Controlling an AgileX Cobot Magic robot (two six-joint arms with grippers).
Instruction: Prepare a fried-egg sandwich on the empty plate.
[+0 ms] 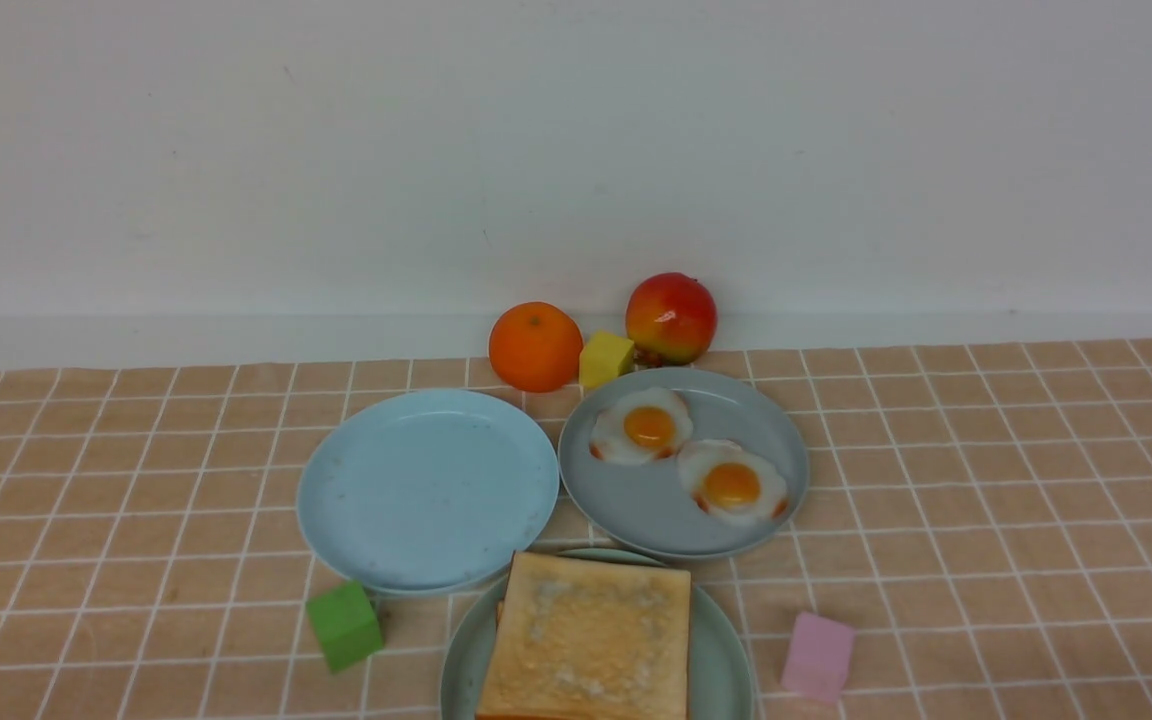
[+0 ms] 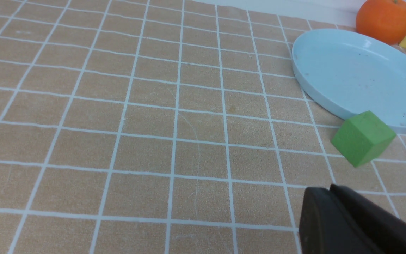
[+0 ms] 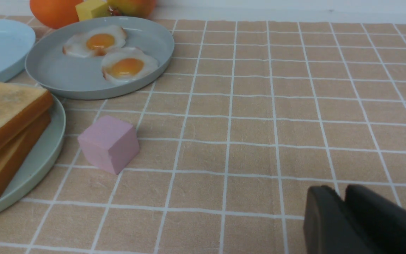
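Here, two stiff, light toast slices point(image 3: 9, 120) are stacked on the mint plate point(image 3: 44, 155), well ahead of the right tool point(image 3: 344, 211), nearly shut, empty; edges are best gripped.

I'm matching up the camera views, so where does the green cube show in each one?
Front view: green cube at lower left, by the light blue plate.
Left wrist view: at right, beside that plate's rim.
Right wrist view: not in it.
Shared landmark: the orange.

Near plate: pale mint-green round plate point(image 1: 721, 640) bearing two stacked square toast slices point(image 1: 586, 640).
Behind right: grey-blue round plate point(image 1: 656, 515) holding two fried eggs point(image 1: 733, 483).
Behind left: sky-blue round plate point(image 1: 426, 490).
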